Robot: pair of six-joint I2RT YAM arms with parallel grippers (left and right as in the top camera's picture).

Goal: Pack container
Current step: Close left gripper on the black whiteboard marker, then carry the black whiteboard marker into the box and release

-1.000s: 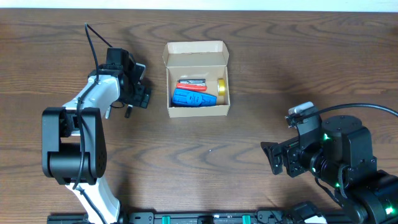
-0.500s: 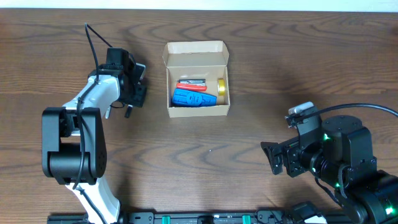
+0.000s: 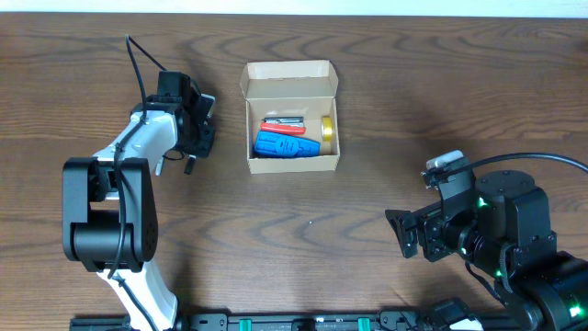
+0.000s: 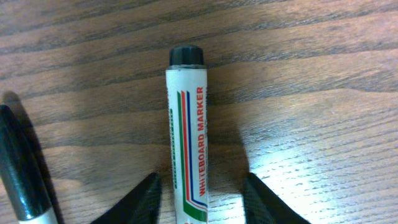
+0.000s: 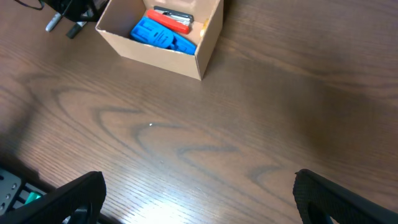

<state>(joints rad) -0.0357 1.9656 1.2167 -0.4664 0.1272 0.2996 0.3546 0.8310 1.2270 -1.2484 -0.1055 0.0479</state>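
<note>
step: marker (image 4: 186,124) is being picked | left gripper (image 4: 202,202): parted astride marker, unclamped | right gripper (image 5: 199,202): spread, empty | next: firm clamp needed, then carry right into box (image 3: 294,166)

A: The bench (image 3: 386,110)?
B: Dark brown, streaked with paler wood grain; the container (image 3: 289,78) is plain tan.
A: Inside it?
B: A blue piece (image 3: 285,144); a red one (image 3: 280,128); a yellow one (image 3: 327,130).
A: The whiteboard marker (image 4: 186,137)?
B: White barrel; black cap (image 4: 186,55); red lettering; red, blue and green stripes; the second marker (image 4: 18,162) is black, white at its lower end.
</note>
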